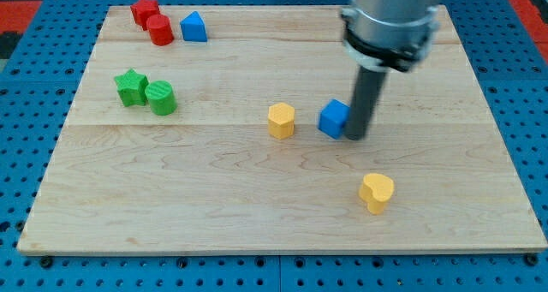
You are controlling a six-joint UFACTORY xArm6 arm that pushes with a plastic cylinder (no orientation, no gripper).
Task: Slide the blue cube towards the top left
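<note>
The blue cube (334, 118) sits on the wooden board (214, 206) a little right of the middle. My tip (357, 137) is down on the board, right against the cube's right side, touching it or nearly so. The dark rod rises from there to the arm's grey body at the view's top right.
A yellow hexagonal block (281, 120) lies just left of the blue cube. A yellow heart-like block (377, 192) lies below right. A green star (131, 87) and green cylinder (160, 98) are at left. A red star (144, 12), red cylinder (159, 29) and blue wedge-like block (193, 26) are at top left.
</note>
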